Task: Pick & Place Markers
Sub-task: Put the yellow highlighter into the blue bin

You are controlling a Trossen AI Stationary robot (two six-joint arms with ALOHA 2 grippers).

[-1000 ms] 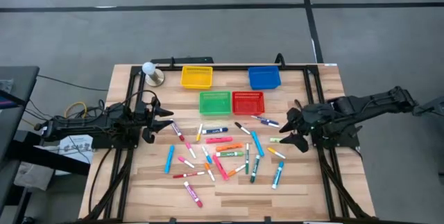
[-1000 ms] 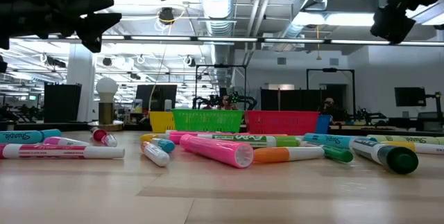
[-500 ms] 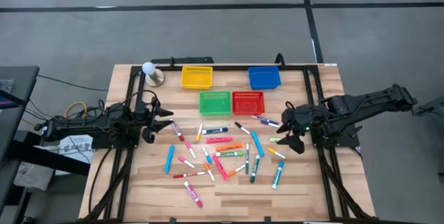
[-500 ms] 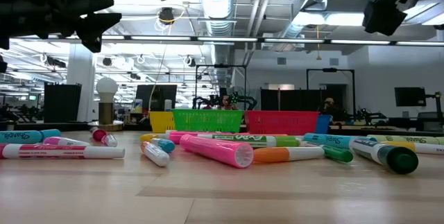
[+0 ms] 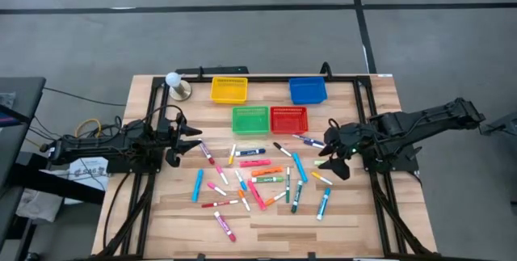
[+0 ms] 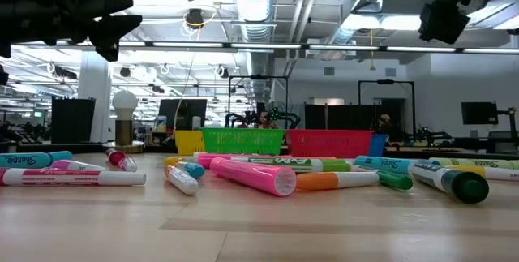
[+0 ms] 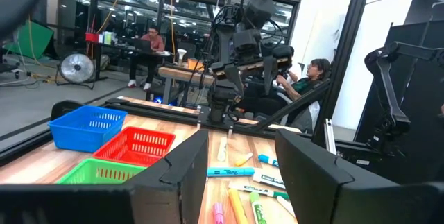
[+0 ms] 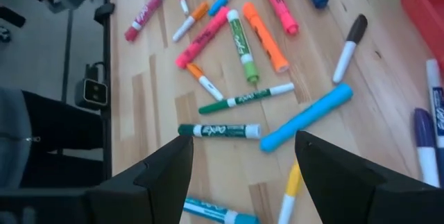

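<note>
From above, the markers lie scattered across the middle of the wooden table, in front of four small baskets. The right gripper hovers at the scatter's right edge, fingers spread wide and empty; the left gripper waits at the left side, fingers apparently parted. At table level, a pink marker lies nearest. The right wrist view shows wide fingers over a light-blue marker.

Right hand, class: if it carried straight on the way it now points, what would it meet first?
The right hand, open above the table, points down at the scattered markers. It would probably first meet the light blue marker or the green marker beside it; depth is unclear.
</note>
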